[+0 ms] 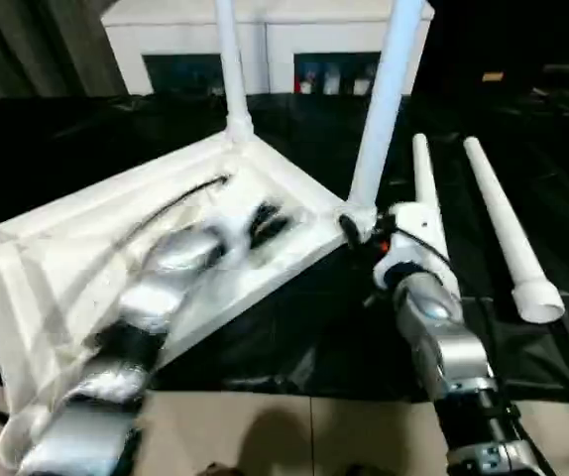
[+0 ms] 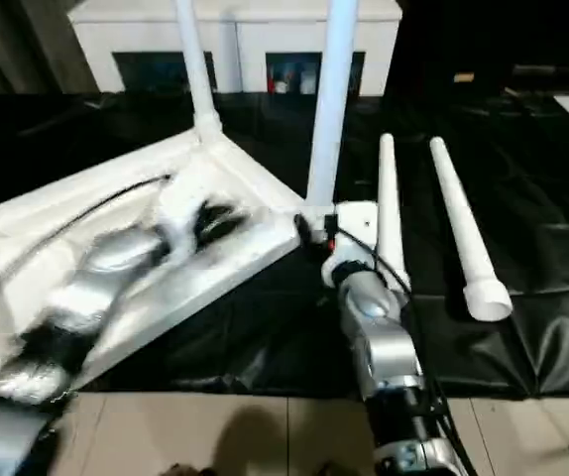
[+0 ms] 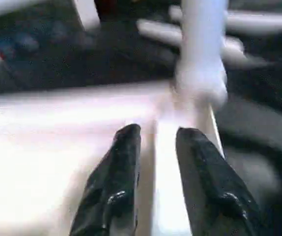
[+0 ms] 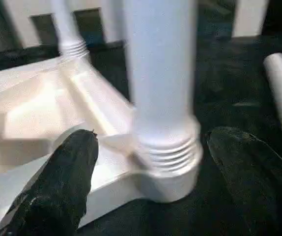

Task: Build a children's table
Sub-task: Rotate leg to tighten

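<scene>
The right gripper (image 4: 146, 162) stands wide open, its two fingers either side of the base of an upright leg (image 1: 382, 109) screwed into the tabletop's (image 1: 56, 268) near corner socket, gripping nothing. The left gripper (image 3: 153, 142) hovers partly open over the ribbed underside, empty. A second leg (image 1: 231, 64) stands at the far corner; two loose legs (image 1: 508, 223) lie on the black sheet (image 1: 294, 327) beside the right arm.

silver forearms (image 1: 433, 327) — black cables, black jaws.
</scene>
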`<state>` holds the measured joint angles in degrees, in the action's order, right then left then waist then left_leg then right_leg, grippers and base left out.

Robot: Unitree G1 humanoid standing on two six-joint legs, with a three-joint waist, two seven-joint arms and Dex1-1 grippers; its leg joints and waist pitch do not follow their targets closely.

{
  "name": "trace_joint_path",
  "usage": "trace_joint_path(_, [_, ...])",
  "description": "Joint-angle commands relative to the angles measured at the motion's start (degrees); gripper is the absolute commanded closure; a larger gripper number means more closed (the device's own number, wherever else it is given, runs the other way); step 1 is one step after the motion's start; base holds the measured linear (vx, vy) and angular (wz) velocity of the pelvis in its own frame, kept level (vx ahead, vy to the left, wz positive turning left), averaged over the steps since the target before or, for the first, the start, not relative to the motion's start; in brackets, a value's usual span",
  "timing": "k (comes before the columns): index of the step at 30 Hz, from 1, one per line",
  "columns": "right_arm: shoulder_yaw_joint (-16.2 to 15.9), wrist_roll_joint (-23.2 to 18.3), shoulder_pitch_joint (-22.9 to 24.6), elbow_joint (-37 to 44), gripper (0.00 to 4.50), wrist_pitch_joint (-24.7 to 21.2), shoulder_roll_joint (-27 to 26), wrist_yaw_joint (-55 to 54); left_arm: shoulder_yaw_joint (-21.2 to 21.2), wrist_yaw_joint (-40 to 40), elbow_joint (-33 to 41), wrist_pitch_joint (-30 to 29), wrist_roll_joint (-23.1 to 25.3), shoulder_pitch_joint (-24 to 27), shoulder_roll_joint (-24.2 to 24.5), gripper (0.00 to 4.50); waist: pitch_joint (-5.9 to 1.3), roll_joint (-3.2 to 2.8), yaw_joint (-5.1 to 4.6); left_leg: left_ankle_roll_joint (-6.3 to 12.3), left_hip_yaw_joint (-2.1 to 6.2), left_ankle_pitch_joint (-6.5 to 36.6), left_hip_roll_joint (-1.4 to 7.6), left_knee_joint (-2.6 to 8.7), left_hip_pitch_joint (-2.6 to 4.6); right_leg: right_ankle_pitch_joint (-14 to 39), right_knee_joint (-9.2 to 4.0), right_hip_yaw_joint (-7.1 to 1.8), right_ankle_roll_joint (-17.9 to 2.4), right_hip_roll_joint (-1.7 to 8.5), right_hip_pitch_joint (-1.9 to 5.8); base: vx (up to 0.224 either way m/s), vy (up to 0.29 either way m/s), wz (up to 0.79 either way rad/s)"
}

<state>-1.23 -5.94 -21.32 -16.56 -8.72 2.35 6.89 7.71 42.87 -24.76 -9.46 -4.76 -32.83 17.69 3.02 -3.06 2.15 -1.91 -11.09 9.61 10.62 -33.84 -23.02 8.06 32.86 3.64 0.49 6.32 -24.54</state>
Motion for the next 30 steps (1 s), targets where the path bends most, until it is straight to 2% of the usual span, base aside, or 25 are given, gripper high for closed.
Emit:
trace_joint_path(1, [-2.18, -0.62, 0.70, 1.64, 0.52, -1.56, -0.02, 2.61, 0.54, 7.84, 9.52, -5.10, -3.56, 3.14, 5.88, 2.78, -4.93, 0.34, 0.41, 5.98, 0.67, 7.46, 2.15, 3.57, 1.78, 5.54, -1.49, -1.49, -15.49, 1.64, 3.29, 0.000, 0.000, 0.00])
trace_joint_path(2, [-2.90, -1.05, 1.09, 2.10, 0.52, -2.14, 0.07, 3.87, 0.48, 10.41, 12.64, -6.61, -4.59, 5.07, 9.50, 2.71, -4.64, 0.33, 0.13, 4.81, 0.65, 9.71, 2.09, 3.94, 1.65, 8.11, -1.43, -1.52, -14.37, 1.35, 3.11, 0.000, 0.000, 0.00])
trace_joint_path(3, [-3.69, -0.82, 1.46, 2.65, 0.52, -2.54, 0.32, 4.89, 0.01, 11.90, 14.70, -8.68, -5.11, 6.41, 12.80, 2.65, -4.43, 0.07, 0.03, 4.12, 0.53, 11.29, 2.07, 4.15, 1.89, 9.60, -1.75, -1.57, -13.73, 1.10, 2.76, 0.000, 0.000, 0.00])
trace_joint_path(4, [-4.30, -0.86, 1.81, 3.11, 0.52, -2.87, 0.40, 5.90, -0.64, 13.19, 15.82, -9.97, -4.83, 7.45, 16.24, 2.52, -4.32, 0.28, 0.14, 2.19, 0.46, 14.20, 2.16, 4.27, 2.59, 11.70, -1.91, -1.62, -13.12, 0.98, 2.37, 0.000, 0.000, 0.00])
trace_joint_path(5, [-4.65, -0.92, 2.04, 3.42, 0.52, -3.17, 0.42, 6.60, -1.36, 14.04, 16.74, -11.20, -4.30, 8.17, 18.41, 2.52, -4.11, 0.23, -0.02, 1.53, 0.39, 15.23, 2.10, 4.46, 2.44, 12.70, -1.95, -1.70, -12.73, 0.85, 2.33, 0.000, 0.000, 0.00])
trace_joint_path(6, [-4.82, -1.00, 2.17, 3.59, 0.52, -3.38, 0.39, 7.04, -1.84, 14.60, 17.48, -12.13, -3.92, 8.67, 19.72, 2.42, -3.83, 0.19, 0.03, -0.24, 0.32, 18.24, 2.06, 4.64, 2.72, 15.55, -2.27, -1.83, -11.59, 0.82, 1.99, 0.000, 0.000, 0.00])
trace_joint_path(8, [-5.88, -0.62, 2.48, 3.87, 0.52, -3.64, 0.72, 8.46, -3.26, 15.87, 18.99, -15.43, -2.37, 9.84, 23.73, 2.30, -3.59, 0.54, 0.23, -2.77, 0.41, 22.22, 2.08, 4.94, 3.17, 19.90, -2.78, -2.18, -9.71, 0.97, 1.51, -0.031, -0.008, 0.05])
trace_joint_path(10, [-7.02, -0.33, 2.68, 4.13, 0.52, -4.03, 1.12, 9.96, -4.31, 17.62, 20.13, -18.87, -2.89, 10.89, 27.19, 2.10, -3.37, 0.35, 0.14, -3.80, 0.72, 23.90, 1.92, 5.18, 2.72, 22.33, -2.74, -2.37, -8.24, 0.99, 1.59, 0.000, 0.000, 0.00])
trace_joint_path(12, [-7.35, -0.34, 2.73, 4.28, 0.52, -4.27, 1.27, 10.38, -4.29, 18.15, 21.14, -20.30, -4.02, 11.47, 28.45, 1.99, -3.21, 0.42, -0.06, -4.85, 0.95, 26.79, 1.82, 5.42, 2.86, 25.24, -3.02, -2.53, -7.16, 0.99, 1.36, 0.000, 0.000, 0.00])
trace_joint_path(13, [-7.73, -0.27, 2.77, 4.34, 0.52, -4.40, 1.55, 10.94, -3.82, 19.21, 22.05, -21.80, -5.05, 12.19, 29.62, 1.96, -3.22, 0.53, 0.02, -5.09, 0.93, 27.28, 1.81, 5.34, 3.08, 25.68, -3.11, -2.60, -7.09, 1.01, 1.19, 0.000, 0.000, 0.00])
trace_joint_path(15, [-8.05, -0.13, 3.01, 4.67, 0.52, -4.72, 1.87, 11.69, -2.47, 20.30, 23.58, -23.67, -5.79, 13.44, 31.45, 1.72, -3.16, 0.67, -0.06, -4.99, 1.15, 27.76, 1.74, 5.43, 2.76, 26.97, -3.21, -2.81, -6.78, 1.06, 1.33, 0.000, 0.000, 0.00])
trace_joint_path(16, [-8.08, -0.07, 3.15, 4.84, 0.52, -4.85, 1.95, 11.86, -2.31, 20.61, 24.09, -23.99, -5.97, 13.78, 31.60, 1.63, -3.15, 0.43, 0.02, -5.13, 1.14, 28.23, 1.72, 5.37, 2.99, 27.59, -3.34, -2.94, -6.56, 1.02, 1.05, 0.000, 0.000, 0.00])
trace_joint_path(19, [-8.10, -0.01, 3.56, 5.20, 0.52, -5.03, 2.33, 12.32, -3.14, 21.77, 26.62, -26.38, -8.73, 14.18, 30.10, 1.46, -3.15, 0.61, -0.06, -5.18, 1.21, 28.61, 1.63, 5.30, 2.95, 28.87, -3.61, -3.06, -6.24, 0.97, 1.07, -0.017, -0.002, -0.01])
trace_joint_path(20, [-8.18, -0.10, 3.75, 5.35, 0.52, -5.16, 2.47, 12.61, -2.26, 22.49, 27.51, -27.18, -8.74, 14.59, 30.27, 1.34, -3.14, 0.61, 0.01, -5.17, 1.27, 28.77, 1.65, 5.25, 3.06, 29.18, -3.72, -3.07, -6.35, 0.95, 1.05, 0.000, 0.000, 0.00])
trace_joint_path(22, [-8.41, -0.20, 4.08, 5.62, 0.52, -5.27, 2.54, 12.93, 0.72, 22.85, 26.74, -26.52, -5.76, 15.49, 31.53, 1.19, -3.01, 0.77, -0.12, -4.84, 1.38, 28.92, 1.53, 5.23, 2.76, 30.76, -3.93, -3.00, -5.76, 0.94, 1.16, 0.000, 0.000, 0.00])
trace_joint_path(23, [-8.49, -0.19, 4.20, 5.64, 0.52, -5.23, 2.55, 13.03, 1.51, 22.85, 26.33, -26.54, -5.25, 15.72, 31.81, 1.13, -2.93, 0.88, -0.25, -4.66, 1.52, 29.08, 1.44, 5.27, 2.62, 32.57, -4.08, -2.94, -4.72, 0.94, 1.22, 0.000, 0.000, 0.00])
trace_joint_path(26, [-8.59, -0.12, 4.32, 5.63, 0.52, -5.21, 2.59, 13.16, 2.07, 22.68, 26.07, -27.04, -5.34, 15.83, 31.91, 0.90, -2.93, 0.70, -0.50, -4.86, 1.82, 29.97, 1.37, 5.22, 2.78, 35.68, -4.44, -2.72, -3.70, 1.00, 1.12, 0.000, 0.000, 0.00])
trace_joint_path(29, [-8.62, -0.02, 4.43, 5.73, 0.52, -5.41, 2.65, 13.49, 3.57, 23.49, 25.44, -28.04, -5.56, 16.16, 31.77, 0.70, -2.82, 0.82, -0.64, -4.76, 2.01, 31.25, 1.29, 5.19, 2.87, 36.71, -4.68, -2.48, -3.58, 0.87, 1.04, 0.000, 0.000, 0.00])
trace_joint_path(30, [-8.61, 0.00, 4.43, 5.72, 0.52, -5.41, 2.69, 13.58, 3.70, 23.05, 25.04, -28.19, -5.38, 16.03, 31.41, 0.50, -2.80, 0.84, -0.72, -4.75, 2.04, 31.78, 1.23, 5.17, 2.97, 37.07, -4.77, -2.38, -3.45, 0.77, 0.97, 0.000, 0.000, 0.00])
